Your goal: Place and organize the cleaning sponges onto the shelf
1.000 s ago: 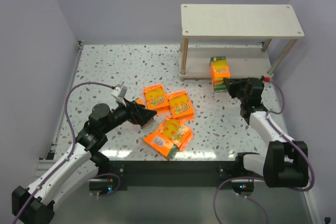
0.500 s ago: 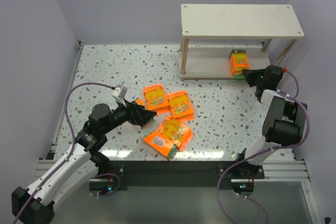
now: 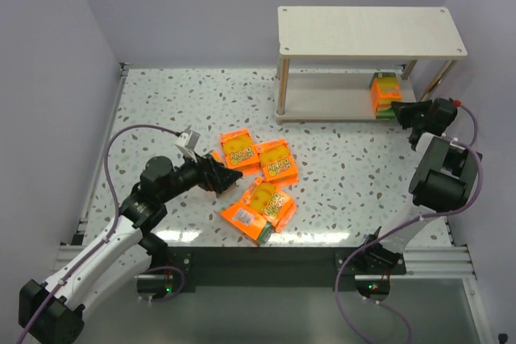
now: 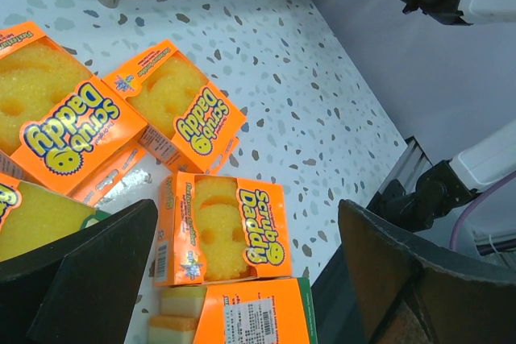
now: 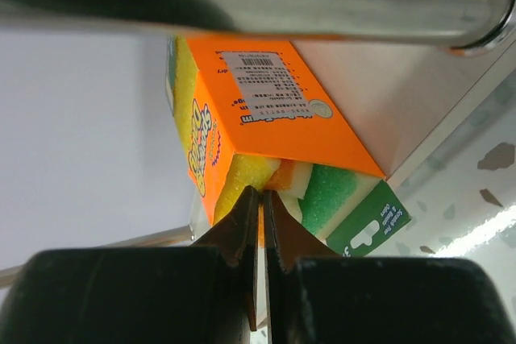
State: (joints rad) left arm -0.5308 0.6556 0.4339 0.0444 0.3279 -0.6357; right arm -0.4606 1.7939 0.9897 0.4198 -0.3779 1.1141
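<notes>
Carrying one bright orange sponge pack (image 3: 385, 94) with yellow, orange and green layers at its edge, the right gripper (image 3: 407, 109) had swung within a second, as the overhead view showed, from the front middle of the pale two-tier wooden shelf (image 3: 371, 31) to the right end of its lower board (image 3: 322, 104). The pack appeared to rest there under the top tier, with the gripper just outside the shelf. The left gripper (image 3: 219, 175) had not shifted, hovering over the five loose orange packs (image 3: 276, 159) clustered mid-table. From the left wrist, its black fingers (image 4: 89, 279) stood spread as wide as they go, holding nothing and straddling a face-up pack (image 4: 230, 239) without touching it. From the right wrist, the two fingers (image 5: 238, 227) were pressed almost together, their tips nipping the carried pack's lower edge by the sponge layers. That suggested the first of six was delivered but not yet released; letting go and squaring it against the end looked next.
</notes>
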